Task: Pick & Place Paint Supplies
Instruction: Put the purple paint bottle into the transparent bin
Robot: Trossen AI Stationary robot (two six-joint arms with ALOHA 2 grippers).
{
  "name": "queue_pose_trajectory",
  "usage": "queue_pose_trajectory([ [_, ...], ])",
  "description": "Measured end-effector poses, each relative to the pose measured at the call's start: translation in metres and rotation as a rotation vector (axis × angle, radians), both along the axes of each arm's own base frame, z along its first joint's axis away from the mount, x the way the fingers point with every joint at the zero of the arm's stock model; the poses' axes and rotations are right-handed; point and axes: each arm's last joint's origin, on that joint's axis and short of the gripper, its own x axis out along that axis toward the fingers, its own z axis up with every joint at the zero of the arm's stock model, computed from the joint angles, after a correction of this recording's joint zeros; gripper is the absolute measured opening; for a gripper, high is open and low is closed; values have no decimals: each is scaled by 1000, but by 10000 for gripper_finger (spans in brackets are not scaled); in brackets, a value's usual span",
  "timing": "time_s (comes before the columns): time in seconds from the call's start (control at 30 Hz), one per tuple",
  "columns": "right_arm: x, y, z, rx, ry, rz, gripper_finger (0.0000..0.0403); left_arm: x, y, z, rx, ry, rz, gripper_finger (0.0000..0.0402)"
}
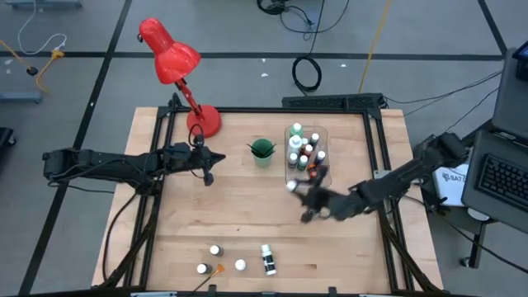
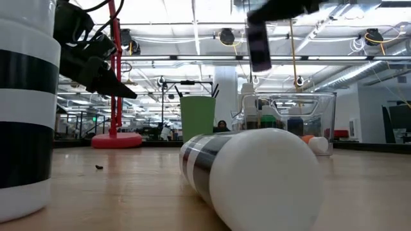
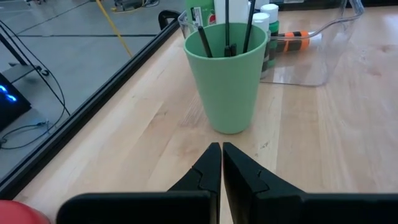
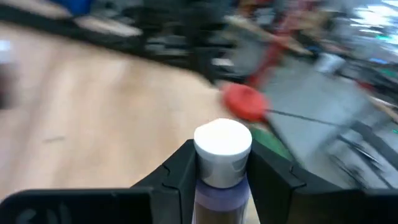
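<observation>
Right pincer (image 4: 221, 177): clamped on one small paint bottle (image 4: 222, 155), white cap standing proud of my fingers (image 4: 273, 174); bottle's long axis stands upright across my reach, cap up. In the high view this pincer (image 1: 307, 198) hangs above the tabletop (image 1: 247, 223), the bottle carried clear of the wood.

Clear bin (image 1: 323, 136): lies at roughly 12 o'clock from my right pincer in the high view, near, already stocked with upright white-capped bottles. I judge the coming move turns on this one bearing: a short carry toward 12 o'clock, then a release over the bin's open top. My right arm is plainly the nearer one.

Green cup (image 1: 262, 152): at about 10 o'clock from the same pincer, holding dark-handled brushes (image 3: 203, 38).

Left pincer (image 3: 221, 171): fingers pressed together, empty, hovering just short of the cup, waiting.

Loose stock remaining: three small bottles (image 1: 214, 250) and one taller banded bottle (image 1: 267, 259), lying on its side, at about 7 o'clock from my right pincer, well apart, near the tabletop's front edge.
</observation>
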Motion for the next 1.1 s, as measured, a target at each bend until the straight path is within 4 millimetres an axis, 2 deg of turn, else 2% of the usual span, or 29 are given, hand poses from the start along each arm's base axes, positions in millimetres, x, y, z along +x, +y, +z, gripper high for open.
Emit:
queue_pose_trajectory([
  [0.13, -30, -34, -30, 49, -143, -107, 106, 0, -1, 0, 3, -4, -29, 19],
  [0.2, -39, -49, -41, 87, -208, -116, 106, 1, -1, 1, 9, -5, -43, 19],
  [0.27, -42, -63, -49, 131, -251, -87, 106, 1, -1, 1, 8, -5, -47, 19],
  [0.47, -30, -89, -69, 253, -166, 23, 106, 0, -1, 0, 0, -1, -47, 19],
  [0.63, -20, -101, -79, 277, -130, 33, 106, 0, -1, -1, -15, 13, -45, 19],
  [0.87, -19, -117, -83, 331, -125, -6, 108, 0, -2, -2, -11, 20, -47, 19],
  [1.1, -20, -117, -87, 345, -68, 54, 111, 0, -2, -2, -9, 22, -48, 19],
])
